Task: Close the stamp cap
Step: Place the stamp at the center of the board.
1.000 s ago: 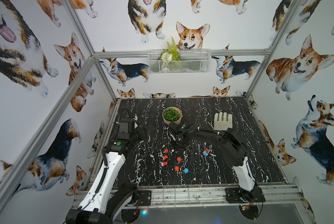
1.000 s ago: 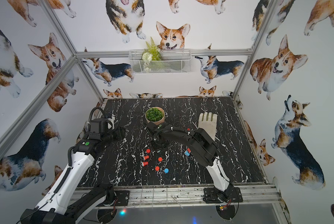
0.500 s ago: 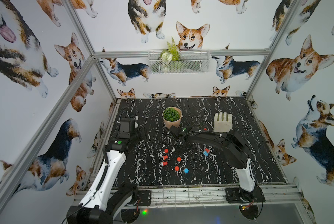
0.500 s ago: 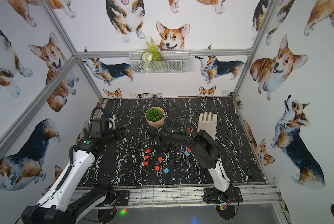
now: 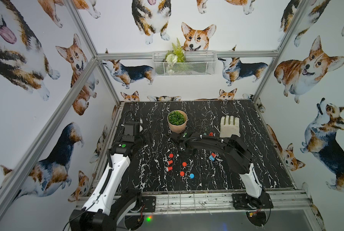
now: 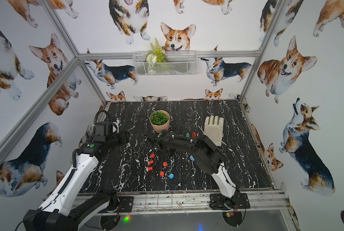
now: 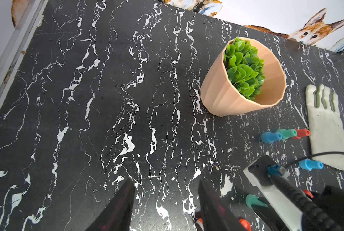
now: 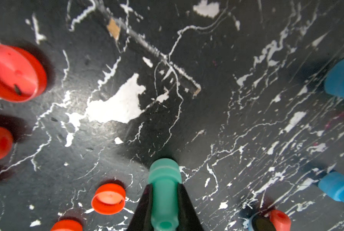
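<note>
Teal plastic stamp (image 8: 164, 172) gripped in right claw (image 8: 164, 188), jaws tight on its narrow neck, wide end toward black marble table (image 8: 227, 120). Round red cap (image 8: 108, 199) just beside. Blue stamps (image 8: 341, 79) farther out. Left claw (image 7: 166, 182) half apart, nothing between.

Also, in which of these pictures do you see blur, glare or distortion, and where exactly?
Right wrist view: green stamp fairly sharp, red piece at the edge soft, pale sheen on the table. Left wrist view: pot sharp but seemingly leaning from lens distortion; left gripper dark and blurred. Both top views: evenly lit, small coloured glare on the glossy front panel.
</note>
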You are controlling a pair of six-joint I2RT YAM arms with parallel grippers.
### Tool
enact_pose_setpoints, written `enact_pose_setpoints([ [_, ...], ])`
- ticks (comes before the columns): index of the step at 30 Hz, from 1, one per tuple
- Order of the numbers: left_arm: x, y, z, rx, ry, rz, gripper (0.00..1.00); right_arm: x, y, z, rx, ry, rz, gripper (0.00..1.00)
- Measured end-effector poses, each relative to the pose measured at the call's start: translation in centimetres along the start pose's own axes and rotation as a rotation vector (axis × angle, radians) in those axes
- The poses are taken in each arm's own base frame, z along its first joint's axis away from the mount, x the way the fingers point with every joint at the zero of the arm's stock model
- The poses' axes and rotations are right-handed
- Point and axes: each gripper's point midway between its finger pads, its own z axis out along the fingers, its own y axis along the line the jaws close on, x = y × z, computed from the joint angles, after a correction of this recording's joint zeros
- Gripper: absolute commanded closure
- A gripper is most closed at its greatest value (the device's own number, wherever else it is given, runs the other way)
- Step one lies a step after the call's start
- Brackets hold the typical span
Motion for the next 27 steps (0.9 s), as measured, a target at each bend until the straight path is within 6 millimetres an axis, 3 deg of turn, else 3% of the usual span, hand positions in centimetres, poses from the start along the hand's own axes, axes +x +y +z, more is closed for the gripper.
enact_pose_setpoints([
  [11,-0.2,0.0,-0.3,0.001,-0.011,0.0,0.45,0.1,-0.9,-1.0,-0.107,0.015,0.067,1.0],
  [17,-0.3,0.0,-0.4,0.001,-0.014,0.001,0.45,2.1,-3.6,-2.4,-0.097,0.079,0.113,1.0],
  [23,-0.3,0.0,-0.3,0.0,-0.014,0.001,0.45,2.1,-5.1,-4.0,-0.104,0.057,0.146,1.0],
  [27,-0.3,0.0,-0.4,0.001,-0.014,0.001,0.45,2.3,-6.9,-4.0,-0.096,0.051,0.189,0.99],
])
